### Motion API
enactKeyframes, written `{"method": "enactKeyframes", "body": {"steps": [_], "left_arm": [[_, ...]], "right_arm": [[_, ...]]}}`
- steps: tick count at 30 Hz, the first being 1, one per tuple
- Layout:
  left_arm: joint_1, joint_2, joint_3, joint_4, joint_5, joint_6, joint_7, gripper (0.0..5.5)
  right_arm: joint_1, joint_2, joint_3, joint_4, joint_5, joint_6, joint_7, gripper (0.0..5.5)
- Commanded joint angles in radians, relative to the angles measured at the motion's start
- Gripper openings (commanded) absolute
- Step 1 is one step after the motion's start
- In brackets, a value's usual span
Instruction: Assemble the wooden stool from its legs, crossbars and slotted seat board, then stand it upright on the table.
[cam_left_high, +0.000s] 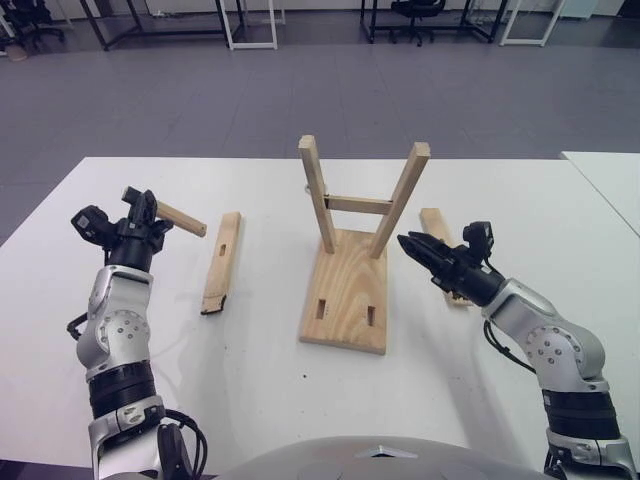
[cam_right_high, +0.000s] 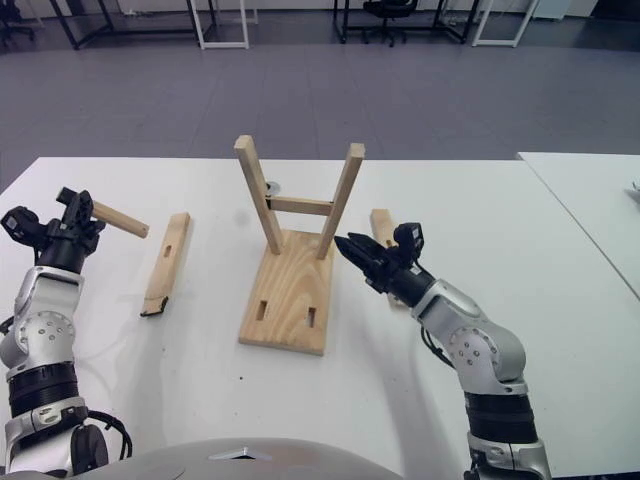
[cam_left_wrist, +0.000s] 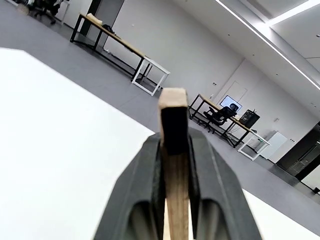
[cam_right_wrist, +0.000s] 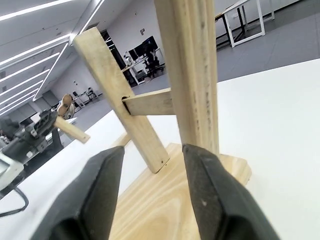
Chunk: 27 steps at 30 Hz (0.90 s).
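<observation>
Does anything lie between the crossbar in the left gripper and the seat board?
Yes. A loose leg lies flat on the table between the crossbar clamped in the left gripper and the seat board. The crossbar looks lifted off the table, so it could probably pass over the leg.

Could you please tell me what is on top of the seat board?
Two legs stand at the far end of the seat board, joined by a crossbar; the two near slots are empty. The leg ends inside the board are hidden.
</observation>
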Motion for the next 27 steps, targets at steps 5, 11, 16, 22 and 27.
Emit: {"method": "enactKeyframes", "body": {"steps": [5,11,16,22,27], "left_arm": [[-0.024,-0.061,-0.028,0.091,0.066,-0.053,-0.014,0.39],[-0.045,-0.077,-0.033,0.146,0.092,-0.082,-0.035,0.39],[-0.042,-0.076,-0.034,0.175,0.118,-0.101,-0.038,0.39],[-0.030,-0.067,-0.033,0.197,0.159,-0.109,-0.033,0.39],[0.001,-0.072,-0.064,0.213,0.231,-0.098,0.017,0.39]], "right_arm": [[0.008,0.061,-0.030,0.076,-0.069,-0.048,-0.012,2.17],[-0.007,0.080,-0.031,0.103,-0.092,-0.048,0.005,2.17],[-0.005,0.093,-0.031,0.111,-0.106,-0.048,0.014,2.17],[0.006,0.105,-0.034,0.110,-0.107,-0.047,0.013,2.17],[0.031,0.107,-0.034,0.094,-0.112,-0.043,0.011,2.17]]}}
